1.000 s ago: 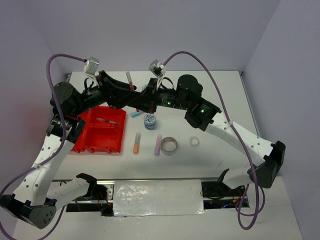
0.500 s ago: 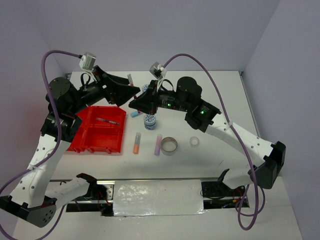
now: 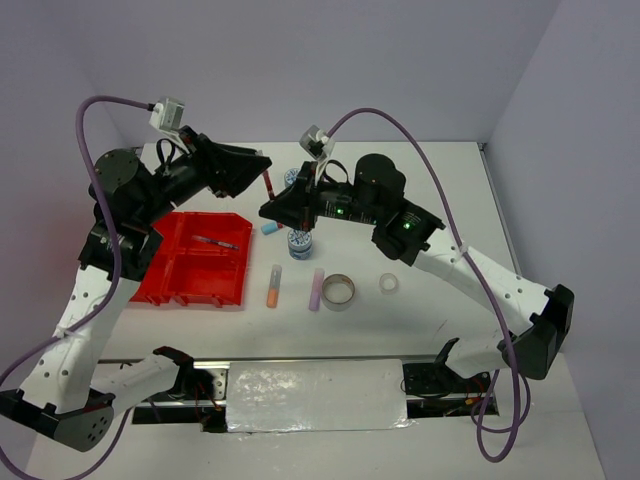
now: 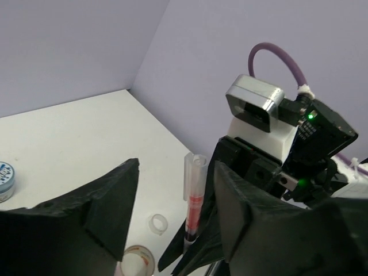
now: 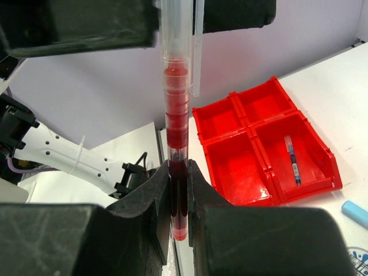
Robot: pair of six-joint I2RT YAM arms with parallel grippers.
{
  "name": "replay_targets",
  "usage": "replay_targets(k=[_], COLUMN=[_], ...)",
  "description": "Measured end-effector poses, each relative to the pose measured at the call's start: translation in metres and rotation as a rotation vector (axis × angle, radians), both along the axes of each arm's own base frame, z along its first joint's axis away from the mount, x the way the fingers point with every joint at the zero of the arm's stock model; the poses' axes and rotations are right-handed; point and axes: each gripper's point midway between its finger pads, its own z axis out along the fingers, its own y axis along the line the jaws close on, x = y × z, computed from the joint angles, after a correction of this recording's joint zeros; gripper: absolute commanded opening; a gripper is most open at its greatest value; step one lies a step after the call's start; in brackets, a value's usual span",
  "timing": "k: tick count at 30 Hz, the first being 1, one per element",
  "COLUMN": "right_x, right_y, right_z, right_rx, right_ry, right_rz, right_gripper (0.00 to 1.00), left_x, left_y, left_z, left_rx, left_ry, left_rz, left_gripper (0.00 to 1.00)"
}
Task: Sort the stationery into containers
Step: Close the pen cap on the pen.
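Left gripper [image 3: 255, 170] hovers agape; right gripper [image 5: 178, 190] grips red pen [image 5: 177, 115]; tray [image 3: 180, 258] holds teal pen [image 3: 217, 241].

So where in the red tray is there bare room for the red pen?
Three compartments of the tray are bare: the large one beside the one holding a pen, and both small ones. The table between tray and grey tape ring is crowded: orange stick, lilac stick, tub.

We grip the tail end of the red pen [image 5: 176, 109] in our right end effector [image 5: 179, 190]. Our left end effector [image 4: 178, 169] hangs with jaws spread either side of the pen's cap end, both arms raised.
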Motion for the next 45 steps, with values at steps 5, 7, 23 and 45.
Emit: replay_targets(k=[5, 7, 23, 45], right_x=[-0.001, -0.001, 0.004, 0.011], right_y=[-0.001, -0.001, -0.004, -0.005], right_z=[0.000, -0.002, -0.003, -0.030], right_rx=[-0.003, -0.009, -0.098, -0.328], right_ry=[-0.002, 0.002, 0.046, 0.200], right_rz=[0.001, 0.000, -0.035, 0.123], right_gripper=[0.00, 0.00, 0.00, 0.00], left_x=[0.000, 0.000, -0.003, 0.007], left_y=[-0.002, -0.003, -0.018, -0.032], left_z=[0.001, -0.001, -0.006, -0.041], left_rx=[-0.008, -0.016, -0.067, -0.052], left_ry=[-0.013, -0.012, 0.003, 0.018], left_rz=[-0.010, -0.022, -0.138, 0.058], left_gripper=[0.51, 0.45, 0.00, 0.00])
